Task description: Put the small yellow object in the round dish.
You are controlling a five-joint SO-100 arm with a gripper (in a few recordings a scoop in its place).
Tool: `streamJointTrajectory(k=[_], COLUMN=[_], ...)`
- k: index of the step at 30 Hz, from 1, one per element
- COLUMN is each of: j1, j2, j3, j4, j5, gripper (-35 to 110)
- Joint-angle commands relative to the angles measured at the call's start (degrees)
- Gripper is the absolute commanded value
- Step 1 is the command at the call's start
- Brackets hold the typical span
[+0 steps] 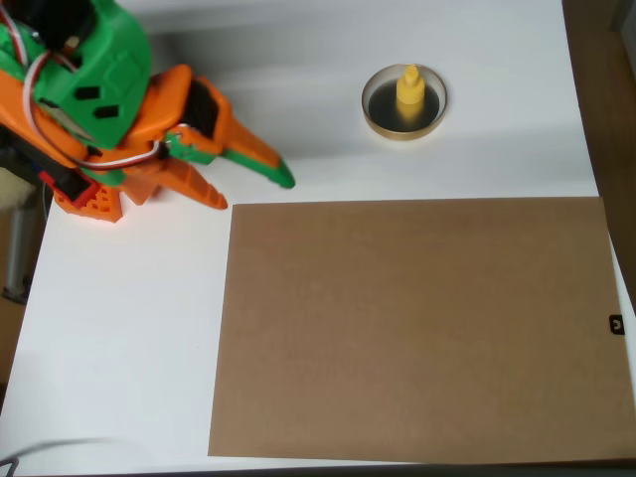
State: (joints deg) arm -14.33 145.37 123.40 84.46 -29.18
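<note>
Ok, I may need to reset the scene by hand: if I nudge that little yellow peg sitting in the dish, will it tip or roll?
The yellow peg stands upright in the round dish, so a nudge near its narrow top would probably tip it. Its round shape suggests it could roll once down, though the dish rim would likely stop it. It looks like stiff, light plastic.

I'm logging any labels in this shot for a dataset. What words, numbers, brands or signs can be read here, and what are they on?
No readable text anywhere.
Small black tag with a pale mark at the right edge of the brown cardboard sheet: too small and blurred to read.
Orange and green arm with its tool, tiny yellow plastic peg, gold-rimmed round dish, white table: no lettering seen.
</note>
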Motion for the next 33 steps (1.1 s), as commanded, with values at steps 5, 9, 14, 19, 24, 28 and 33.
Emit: streamJointTrajectory(k=[5, 9, 14, 19, 24, 28, 33], j1=[9.7, 14.2, 19.6, 22.8, 24.4, 25.8, 27.2], j2=[6.3, 8.0, 11.1, 14.8, 23.1, 30.3, 33.5], j3=[3.5, 7.9, 15.2, 21.4, 28.9, 34.3, 37.1], j4=[-8.0, -14.5, -23.0, -26.6, -28.1, -27.3, -26.7], j5=[6.5, 10.3, 16.8, 21.1, 22.0, 23.1, 23.8], gripper=[27, 28, 30, 31, 31, 32, 33])
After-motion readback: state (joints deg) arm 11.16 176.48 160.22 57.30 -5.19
